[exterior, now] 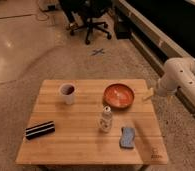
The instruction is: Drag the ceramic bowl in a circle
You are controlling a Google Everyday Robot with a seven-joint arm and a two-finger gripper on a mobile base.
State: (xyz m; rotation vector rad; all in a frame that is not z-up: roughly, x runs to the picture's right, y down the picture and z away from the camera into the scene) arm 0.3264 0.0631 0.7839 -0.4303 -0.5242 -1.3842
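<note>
The ceramic bowl (118, 95) is wide, shallow and orange-red with pale marks inside. It sits upright on the wooden table (81, 140), near the far right corner. My white arm (181, 75) reaches in from the right. My gripper (148, 94) hangs just past the table's right edge, a short way right of the bowl and apart from it. It holds nothing that I can see.
A small white cup (67, 93) with a dark inside stands at the far left. A small bottle (106, 120) stands in front of the bowl. A blue sponge (127, 137) lies at the front right, a black striped block (40, 130) at the front left. An office chair (91, 20) stands behind.
</note>
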